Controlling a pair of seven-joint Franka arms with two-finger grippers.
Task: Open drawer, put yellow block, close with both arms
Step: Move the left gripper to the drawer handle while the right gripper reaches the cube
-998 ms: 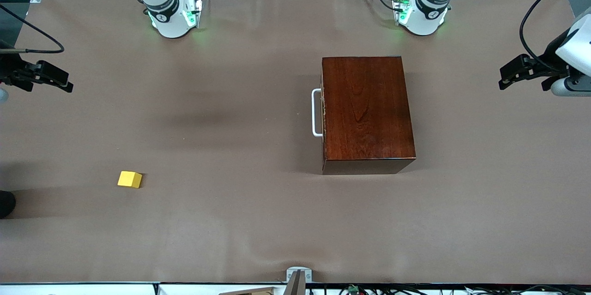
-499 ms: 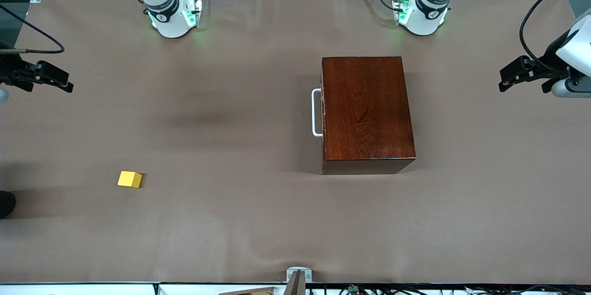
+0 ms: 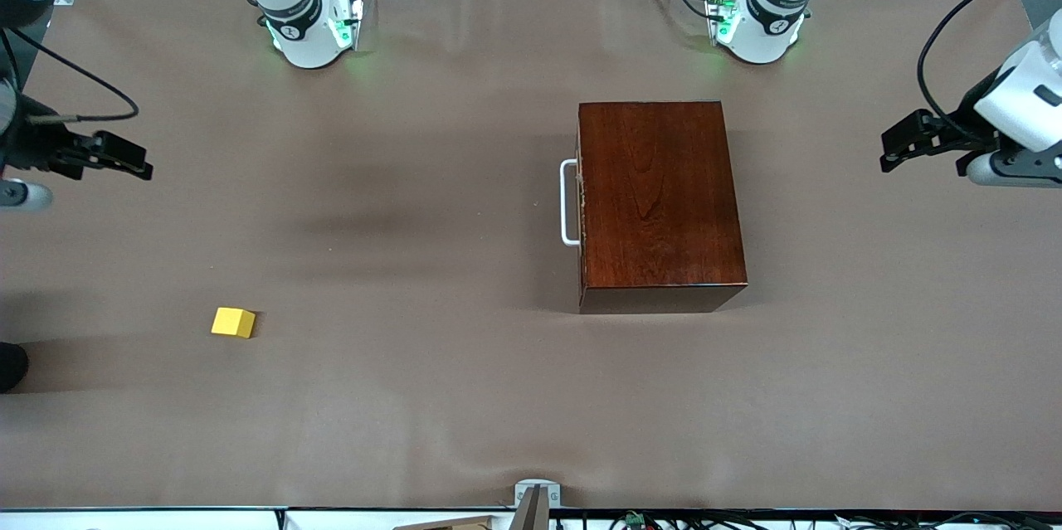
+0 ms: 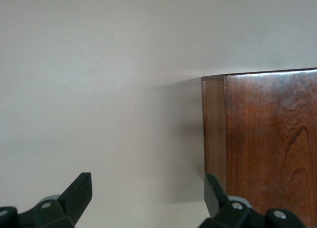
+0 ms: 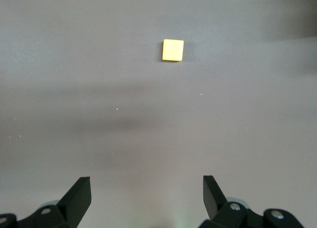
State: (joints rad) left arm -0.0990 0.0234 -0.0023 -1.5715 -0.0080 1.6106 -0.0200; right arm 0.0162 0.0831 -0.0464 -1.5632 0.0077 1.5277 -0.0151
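Front view: drawer [image 3: 581,202] shut, centre-right. Left gripper [image 3: 900,142], right gripper [image 3: 124,158] spread at frame edges. Advise square approach to handle [image 3: 567,203]; yellow block [image 3: 233,322] lower left.

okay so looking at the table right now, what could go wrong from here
The drawer is shut, and its thin white handle lies close against the box; the open left gripper, over the table's end, could miss it or drag the box. The yellow block is small; the open right gripper might nudge it away.
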